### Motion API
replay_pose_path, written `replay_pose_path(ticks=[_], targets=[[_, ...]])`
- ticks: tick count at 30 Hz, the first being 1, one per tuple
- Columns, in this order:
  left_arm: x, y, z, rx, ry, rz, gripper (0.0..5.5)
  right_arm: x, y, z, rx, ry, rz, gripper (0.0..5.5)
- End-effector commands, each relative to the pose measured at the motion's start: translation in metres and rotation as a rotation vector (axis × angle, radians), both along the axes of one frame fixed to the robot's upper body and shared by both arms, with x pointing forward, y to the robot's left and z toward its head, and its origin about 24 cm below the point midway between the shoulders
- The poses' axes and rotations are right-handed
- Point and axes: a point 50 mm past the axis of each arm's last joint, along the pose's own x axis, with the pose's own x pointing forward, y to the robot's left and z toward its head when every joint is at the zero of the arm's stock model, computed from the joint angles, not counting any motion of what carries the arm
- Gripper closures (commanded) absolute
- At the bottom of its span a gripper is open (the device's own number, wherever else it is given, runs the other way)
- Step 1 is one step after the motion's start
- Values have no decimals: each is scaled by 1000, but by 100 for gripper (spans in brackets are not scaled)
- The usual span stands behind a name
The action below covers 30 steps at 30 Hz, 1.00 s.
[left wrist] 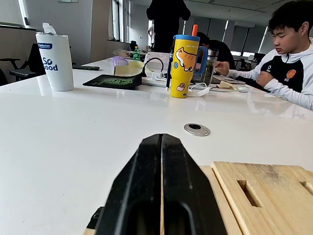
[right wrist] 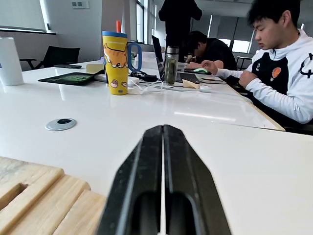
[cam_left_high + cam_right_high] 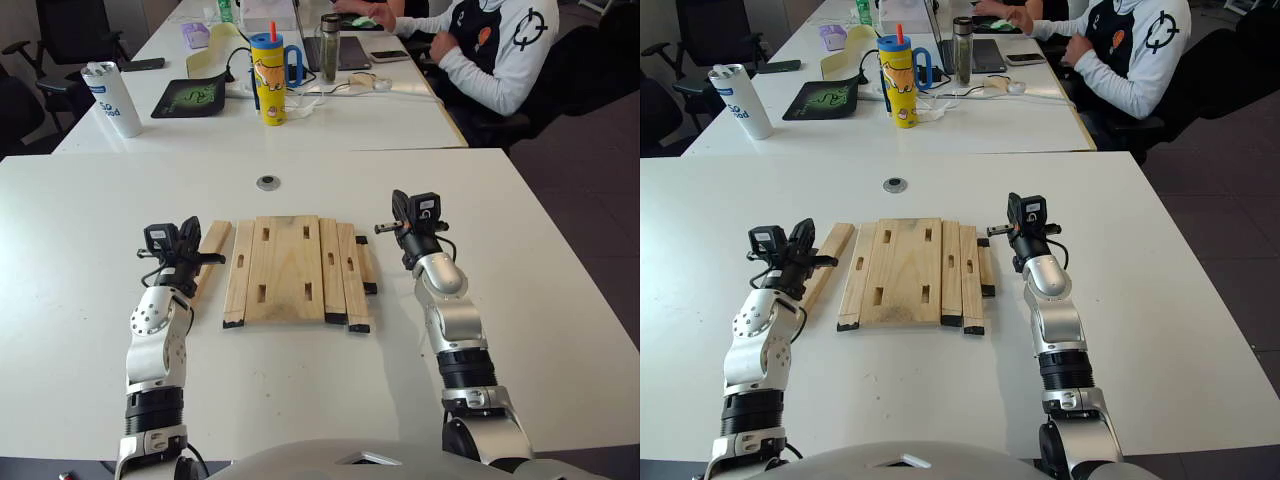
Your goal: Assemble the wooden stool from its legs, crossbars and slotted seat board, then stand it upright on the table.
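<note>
Assembly has not visibly begun: every piece lies flat and unjoined on the white worktop [image 3: 520, 260], and nothing stands upright. Judging from this layout, all the joining and the final standing-up are left to do.

The broad pale wooden seat board [image 3: 283, 268], cut with several small rectangular slots, rests in the middle, between the two arms. A narrow pale wooden slat [image 3: 239, 272] lies tight against its left edge, and another loose wooden slat [image 3: 213, 243] sits just beyond that, angled a little. On the right edge, three more slotted wooden strips [image 3: 345, 275] lie side by side, partly overlapping, their near ends tipped in black. Which of these are legs and which crossbars cannot be told.

The left tool [image 1: 161, 141] has its black fingers pressed together, holding nothing, poised over the near part of the loose wooden slat. The right tool [image 2: 163, 131] is likewise closed and empty, just beside the right-hand strips.
</note>
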Motion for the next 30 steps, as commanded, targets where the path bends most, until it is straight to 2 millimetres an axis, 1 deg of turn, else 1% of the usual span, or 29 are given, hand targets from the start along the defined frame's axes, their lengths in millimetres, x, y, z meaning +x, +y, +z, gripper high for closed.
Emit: replay_pose_path(ticks=[1,3,5,8,10,14,17,20,23,26,30], targets=[[-3,8,4,-1,-9,29,546,2,3,-1,-20,25,59,550],[-5,17,2,-1,34,0,546,2,0,-4,-20,36,46,550],[-10,29,-7,15,141,-72,546,3,0,-7,-18,43,35,550],[-30,55,-13,-24,289,-177,546,4,-1,-6,-12,37,19,550],[-38,66,-14,-70,367,-289,546,1,-6,-12,-11,50,-30,550],[-37,95,-5,-67,421,-267,546,-8,-9,-23,0,72,-81,550],[-34,99,2,-61,418,-290,546,-12,-8,-26,13,79,-104,550],[-32,94,0,-29,455,-339,546,-14,-9,-27,27,79,-134,550],[-35,88,-5,15,507,-398,546,-15,-10,-27,34,79,-150,550],[-43,84,-17,66,599,-430,546,-15,-11,-26,43,76,-160,550],[-47,83,-21,76,600,-416,546,-15,-10,-25,48,75,-155,550]])
